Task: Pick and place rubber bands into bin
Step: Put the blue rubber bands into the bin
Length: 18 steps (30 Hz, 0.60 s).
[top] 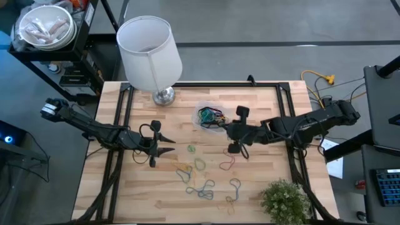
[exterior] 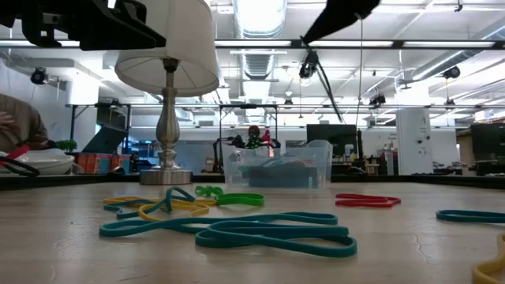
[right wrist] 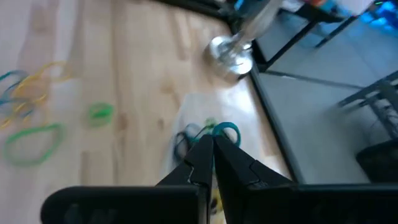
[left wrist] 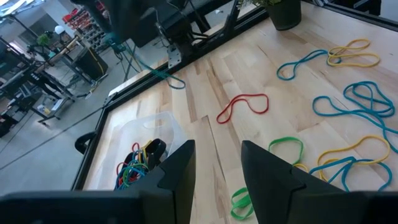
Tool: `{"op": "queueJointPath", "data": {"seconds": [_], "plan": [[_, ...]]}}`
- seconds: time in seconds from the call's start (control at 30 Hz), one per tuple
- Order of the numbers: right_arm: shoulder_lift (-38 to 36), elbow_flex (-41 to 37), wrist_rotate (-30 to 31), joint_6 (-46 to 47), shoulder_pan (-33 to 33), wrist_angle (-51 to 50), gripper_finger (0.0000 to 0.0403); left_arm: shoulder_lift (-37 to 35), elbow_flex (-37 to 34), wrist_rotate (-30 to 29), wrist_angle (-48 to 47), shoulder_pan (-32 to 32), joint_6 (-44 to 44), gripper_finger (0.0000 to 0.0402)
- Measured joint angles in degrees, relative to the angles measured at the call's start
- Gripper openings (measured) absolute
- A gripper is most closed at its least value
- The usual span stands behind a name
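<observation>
With the right gripper [right wrist: 211, 144] pinched together above the bin [top: 210, 117] (whether it carries a band cannot be told), part its fingers only over the opening, while the left gripper [left wrist: 217, 163], fingers apart, waits near the loose rubber bands [top: 201, 181].

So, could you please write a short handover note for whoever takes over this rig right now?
Left gripper: open, empty, over the table's left half.
Right gripper: shut, by the bin; whether it holds a band is unclear.
Done: a tangle of rubber bands already lies in the bin.
Left: loose rubber bands on the table's front middle, including a red one and green ones.
</observation>
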Motion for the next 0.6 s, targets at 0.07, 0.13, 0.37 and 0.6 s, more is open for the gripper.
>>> {"op": "queueJointPath", "data": {"seconds": [0.07, 0.13, 0.37, 0.6], "plan": [[0.00, -0.01, 0.16, -1.49, -1.56, 2.21, 0.0008, 0.00, 0.00, 0.00, 0.00, 0.00, 0.00, 0.0114], [0.00, -0.52, 0.20, -2.75, -3.25, 5.03, 0.0008, 0.00, 0.00, 0.00, 0.00, 0.00, 0.00, 0.0114], [3.42, -1.42, 0.21, -2.97, -9.31, 9.07, 0.0008, 0.00, 0.00, 0.00, 0.02, 0.00, 0.11, 0.0114], [12.66, 0.41, 0.05, -2.72, -14.53, 10.07, 0.0009, -0.02, 0.00, 0.00, 0.00, -0.04, 0.11, 0.0114]]}}
